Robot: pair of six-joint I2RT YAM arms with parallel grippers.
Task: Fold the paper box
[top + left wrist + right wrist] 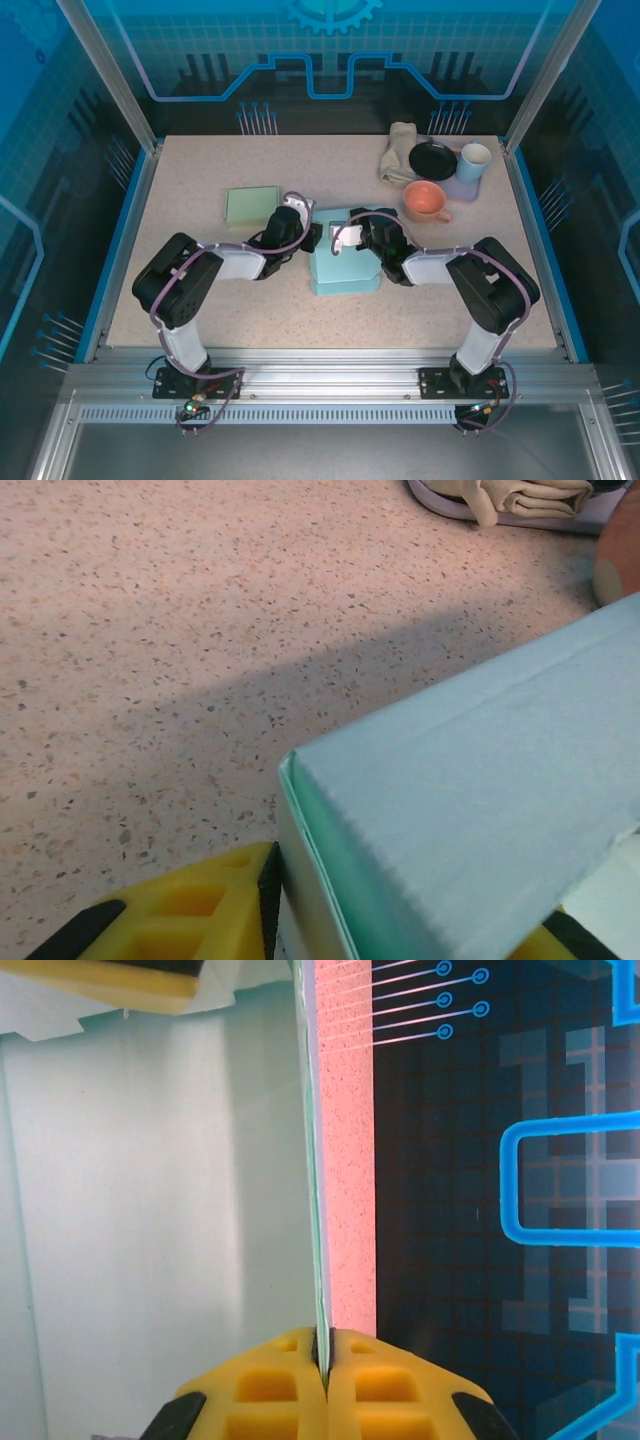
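matt pale-teal paper box (470, 810), speckled stone-look table (200, 630), yellow plastic fingers (260, 1385)

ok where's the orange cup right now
Top view: the orange cup sits back right on the table, just in front of the black dish, right of the paper box.

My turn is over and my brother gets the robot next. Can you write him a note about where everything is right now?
Left gripper: its jaws sit on either side of a corner of the paper box. I cannot tell if they are squeezing it.
Right gripper: its jaws are shut on a thin edge of the paper box.
Where: the paper box is in the middle of the table, between the two arms.
Done: it already looks box-shaped, with a side and a top panel.
Left: the folding looks unfinished, and which flaps remain is hidden.
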